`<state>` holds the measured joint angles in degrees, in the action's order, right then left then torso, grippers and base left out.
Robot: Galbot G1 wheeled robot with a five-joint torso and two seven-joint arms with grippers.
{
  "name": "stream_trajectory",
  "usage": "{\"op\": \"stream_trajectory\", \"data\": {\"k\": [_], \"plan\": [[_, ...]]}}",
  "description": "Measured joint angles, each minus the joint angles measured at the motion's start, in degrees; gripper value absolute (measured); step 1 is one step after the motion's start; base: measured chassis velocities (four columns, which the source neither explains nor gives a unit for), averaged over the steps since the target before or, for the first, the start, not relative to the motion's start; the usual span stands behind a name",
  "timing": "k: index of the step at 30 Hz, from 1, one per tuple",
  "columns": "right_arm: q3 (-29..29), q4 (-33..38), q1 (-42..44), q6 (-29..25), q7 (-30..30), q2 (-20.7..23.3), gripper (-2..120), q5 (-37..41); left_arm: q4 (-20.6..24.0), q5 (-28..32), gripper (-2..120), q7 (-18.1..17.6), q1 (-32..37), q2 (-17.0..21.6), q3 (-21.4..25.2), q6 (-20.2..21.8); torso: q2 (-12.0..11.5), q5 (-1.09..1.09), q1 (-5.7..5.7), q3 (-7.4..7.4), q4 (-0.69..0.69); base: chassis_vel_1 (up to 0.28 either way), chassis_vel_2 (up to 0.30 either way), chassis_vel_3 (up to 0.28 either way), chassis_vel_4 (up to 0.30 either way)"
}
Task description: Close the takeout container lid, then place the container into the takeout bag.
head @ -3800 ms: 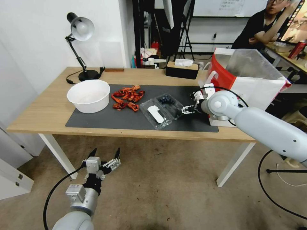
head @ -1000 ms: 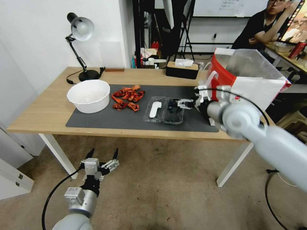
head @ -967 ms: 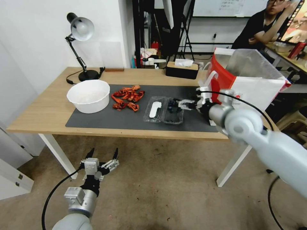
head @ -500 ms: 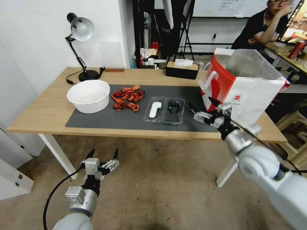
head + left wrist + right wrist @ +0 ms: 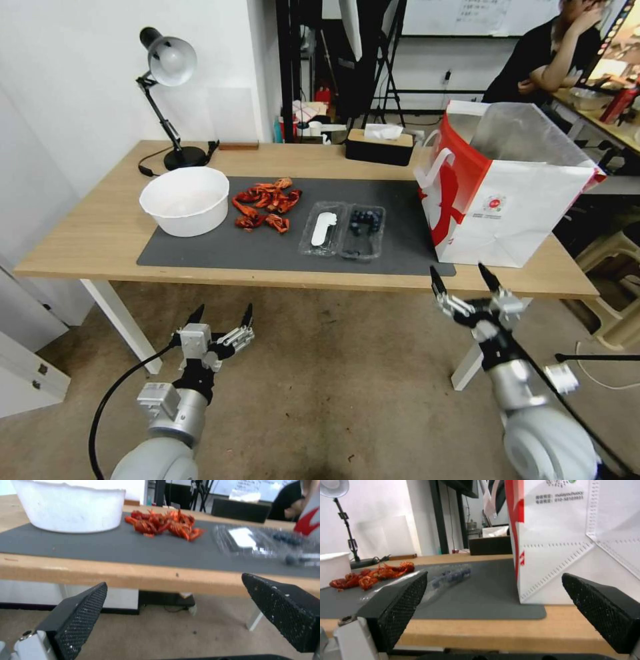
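The takeout container [image 5: 362, 231] lies open and flat on the dark mat [image 5: 267, 248], blueberries in its right half; it also appears in the right wrist view as the takeout container [image 5: 451, 576] and in the left wrist view as the takeout container [image 5: 283, 538]. Its lid [image 5: 325, 229], with the oblong white label, lies flat beside the berry half. The takeout bag [image 5: 513, 193] stands open at the table's right end. My right gripper [image 5: 467, 293] is open just off the table's front edge, in front of the bag. My left gripper [image 5: 219, 327] is open a little above table height, in front of the table.
A round white bowl [image 5: 185, 199] and a pile of red crayfish [image 5: 265, 202] sit on the mat's left part. A desk lamp [image 5: 168, 87] and a black tissue box [image 5: 380, 145] stand at the back. The wooden table edge [image 5: 267, 277] lies between both grippers and the container.
My right gripper has withdrawn from beside the container, moving toward me and a little up. The container lies flat where it was. The left gripper has barely moved.
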<state>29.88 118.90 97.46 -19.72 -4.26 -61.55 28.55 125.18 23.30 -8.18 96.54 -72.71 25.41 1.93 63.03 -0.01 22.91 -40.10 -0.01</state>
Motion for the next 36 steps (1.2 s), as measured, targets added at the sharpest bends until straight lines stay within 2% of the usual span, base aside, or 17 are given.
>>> {"op": "stream_trajectory", "data": {"k": [1, 2, 5, 6, 8, 9, 11, 12, 14, 17, 18, 20, 25, 28, 30, 33, 36], "plan": [[0.01, 0.45, 0.66, -0.09, -0.08, -0.52, 100, -0.21, 0.56, 1.66, 100, -3.18, -0.68, 0.73, -0.78, -0.12, 0.00, 0.00, 0.00, 0.00, 0.01, 0.000, 0.000, 0.000, 0.000], [0.01, 0.45, 0.66, -0.09, -0.08, -0.52, 100, -0.21, 0.56, 1.66, 100, -3.18, -0.68, 0.73, -0.78, -0.12, 0.00, 0.00, 0.00, 0.00, 0.01, 0.000, 0.000, 0.000, 0.000], [-0.87, 1.00, 1.00, 0.12, -0.34, -0.63, 100, -0.36, 2.72, 7.39, 100, -8.82, -1.58, 2.57, -1.64, -0.26, 0.00, -0.01, 0.01, 0.00, 0.00, 0.000, 0.000, 0.000, 0.000], [-0.87, 1.00, 1.00, 0.12, -0.34, -0.63, 100, -0.36, 2.72, 7.39, 100, -8.82, -1.58, 2.57, -1.64, -0.26, 0.00, -0.01, 0.01, 0.00, 0.00, 0.000, 0.000, 0.000, 0.000], [-3.04, 0.67, -0.80, 0.72, -0.71, 0.22, 100, -0.50, 5.90, 13.96, 100, -11.66, -1.86, 3.62, -2.25, -0.27, 0.00, 0.00, 0.00, 0.00, 0.02, 0.000, 0.000, 0.000, 0.000], [-3.04, 0.67, -0.80, 0.72, -0.71, 0.22, 100, -0.50, 5.90, 13.96, 100, -11.66, -1.86, 3.62, -2.25, -0.27, 0.00, 0.00, 0.00, 0.00, 0.02, 0.000, 0.000, 0.000, 0.000], [-4.38, 0.02, -2.41, 1.26, -0.95, 0.74, 100, -0.49, 8.36, 21.17, 100, -14.07, -3.76, 4.20, -4.01, 0.26, -0.01, 0.05, 0.00, -0.01, 0.07, 0.000, 0.000, 0.000, 0.000], [-4.62, -0.19, -2.56, 1.55, -1.04, 0.75, 100, -0.47, 9.59, 27.96, 100, -16.09, -7.23, 4.52, -5.71, 1.41, -0.01, -0.02, 0.01, -0.01, 0.03, 0.000, 0.000, 0.000, 0.000], [-4.61, -0.23, -2.55, 1.61, -1.08, 0.75, 100, -0.47, 9.85, 29.97, 100, -16.77, -8.35, 4.57, -6.20, 1.64, -0.01, -0.01, 0.02, -0.01, 0.00, 0.000, 0.000, 0.000, 0.000], [-4.31, -0.21, -2.12, 1.98, -1.22, 0.69, 100, -0.78, 10.63, 45.97, 100, -22.56, -16.37, 4.30, -9.44, 3.13, -0.01, 0.01, 0.02, -0.01, 0.01, 0.000, 0.000, 0.000, 0.000], [-4.31, -0.21, -2.12, 1.98, -1.22, 0.69, 100, -0.78, 10.63, 45.97, 100, -22.56, -16.37, 4.30, -9.44, 3.13, -0.01, 0.01, 0.02, -0.01, 0.01, 0.000, 0.000, 0.000, 0.000], [-3.98, 0.13, -1.50, 2.11, -1.22, 0.48, 100, -1.08, 9.66, 53.06, 100, -25.32, -20.43, 3.76, -10.29, 4.18, -0.01, 0.01, 0.02, -0.01, 0.01, 0.000, 0.000, 0.000, 0.000], [-3.64, 0.51, -0.61, 2.16, -1.20, 0.01, 100, -1.75, 6.70, 56.40, 100, -27.57, -25.28, 2.98, -12.10, 4.29, -0.01, 0.02, 0.02, -0.01, 0.01, 0.000, 0.000, 0.000, 0.000], [-3.24, 0.93, 0.19, 2.32, -1.18, -0.46, 100, -2.21, 2.67, 57.39, 100, -28.77, -30.16, 2.13, -15.58, 4.25, -0.02, 0.01, 0.02, -0.01, 0.02, 0.000, 0.000, 0.000, 0.000], [-3.12, 0.96, 0.34, 2.41, -1.16, -0.51, 100, -2.27, 1.89, 57.57, 100, -29.09, -31.25, 1.88, -16.46, 4.26, -0.02, 0.01, 0.02, -0.01, 0.01, 0.000, 0.000, 0.000, 0.000], [-2.48, 0.98, 0.90, 2.59, -1.07, -0.59, 100, -2.50, -2.02, 58.60, 100, -31.70, -36.50, 1.13, -19.88, 4.96, -0.01, 0.01, 0.02, -0.01, 0.00, 0.000, 0.000, 0.000, 0.000], [-2.08, 0.98, 1.25, 2.64, -0.91, -0.63, 100, -2.51, -4.10, 59.45, 100, -32.76, -39.01, 1.38, -21.87, 5.58, -0.02, 0.00, 0.02, -0.01, 0.01, 0.000, 0.000, 0.000, 0.000]]}}
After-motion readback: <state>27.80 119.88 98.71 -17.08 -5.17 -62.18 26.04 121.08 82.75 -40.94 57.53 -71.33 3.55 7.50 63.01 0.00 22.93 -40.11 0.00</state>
